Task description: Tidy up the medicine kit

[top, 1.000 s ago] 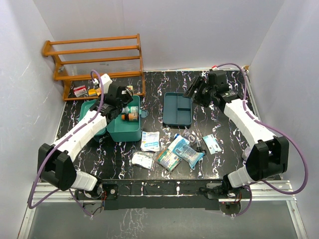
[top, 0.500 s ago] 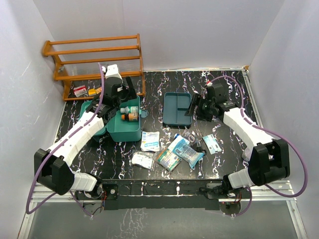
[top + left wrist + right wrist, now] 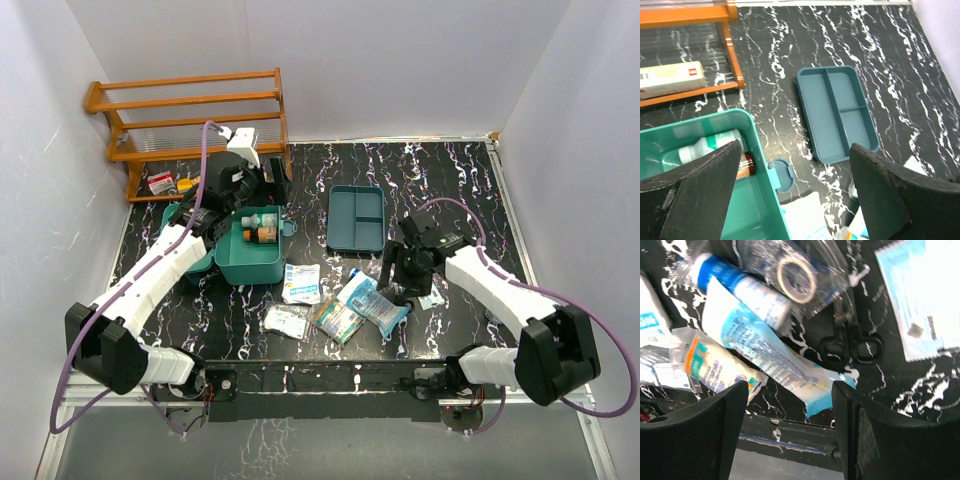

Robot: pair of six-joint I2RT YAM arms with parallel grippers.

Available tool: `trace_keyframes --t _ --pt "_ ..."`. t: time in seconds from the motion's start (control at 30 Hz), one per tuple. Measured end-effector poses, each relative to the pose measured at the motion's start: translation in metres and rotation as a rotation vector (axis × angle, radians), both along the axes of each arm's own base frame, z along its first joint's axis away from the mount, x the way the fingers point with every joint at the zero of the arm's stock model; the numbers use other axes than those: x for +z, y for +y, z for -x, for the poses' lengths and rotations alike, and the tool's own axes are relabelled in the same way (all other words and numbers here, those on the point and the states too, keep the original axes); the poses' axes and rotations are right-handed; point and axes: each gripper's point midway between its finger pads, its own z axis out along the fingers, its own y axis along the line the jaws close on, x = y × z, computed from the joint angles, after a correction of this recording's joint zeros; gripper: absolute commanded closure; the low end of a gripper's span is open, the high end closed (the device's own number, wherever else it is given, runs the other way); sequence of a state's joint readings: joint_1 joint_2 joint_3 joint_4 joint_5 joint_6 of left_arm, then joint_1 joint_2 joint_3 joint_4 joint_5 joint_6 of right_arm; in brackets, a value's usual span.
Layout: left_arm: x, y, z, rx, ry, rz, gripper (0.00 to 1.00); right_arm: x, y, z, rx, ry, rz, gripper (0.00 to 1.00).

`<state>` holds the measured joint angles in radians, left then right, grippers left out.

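The medicine kit is a teal-green case lying open at the left of the table, its wall and front latch close under the left wrist camera. Inside lie a white bottle with a teal label and an amber bottle. My left gripper hangs open above the kit's far right corner, nothing between its fingers. My right gripper is open low over the loose packets, above a blue-and-white pouch and black scissors.
A dark teal divided tray lies mid-table. A wooden rack at the back left holds a white box. Near the front edge lie several packets, a blue-capped tube, bagged tape and a white sachet.
My left gripper has opened wider and drawn up and back from the kit. My right arm has swung from beside the divided tray down toward the front packets.
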<state>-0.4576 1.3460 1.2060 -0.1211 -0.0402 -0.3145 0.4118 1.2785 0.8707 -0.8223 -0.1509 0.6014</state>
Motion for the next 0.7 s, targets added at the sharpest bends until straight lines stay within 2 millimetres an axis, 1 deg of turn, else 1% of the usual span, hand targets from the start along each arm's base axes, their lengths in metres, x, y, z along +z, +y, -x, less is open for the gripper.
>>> trace_keyframes --t 0.07,0.13,0.23,0.33,0.43,0.53,0.7 --pt "0.000 -0.004 0.007 -0.034 0.004 0.017 0.08 0.000 -0.007 0.008 -0.046 0.010 0.026 0.31" --pt "0.001 -0.005 0.019 -0.060 0.006 0.037 0.05 0.000 -0.015 0.018 -0.100 0.006 0.033 0.31" --pt "0.007 -0.005 0.030 -0.078 0.002 0.068 0.01 -0.003 -0.021 0.034 -0.149 0.005 0.014 0.31" --pt "0.018 -0.006 0.037 -0.090 -0.009 0.099 0.01 -0.017 -0.022 0.051 -0.173 0.037 -0.016 0.33" --pt "0.019 -0.008 0.041 -0.100 0.001 0.116 0.01 -0.037 -0.017 0.063 -0.183 0.086 -0.054 0.36" --pt "0.017 -0.011 0.044 -0.108 0.020 0.132 0.01 -0.047 -0.011 0.063 -0.206 0.091 -0.095 0.41" --pt "0.018 -0.015 0.047 -0.130 0.035 0.155 0.01 -0.048 -0.003 0.044 -0.271 0.013 -0.160 0.52"
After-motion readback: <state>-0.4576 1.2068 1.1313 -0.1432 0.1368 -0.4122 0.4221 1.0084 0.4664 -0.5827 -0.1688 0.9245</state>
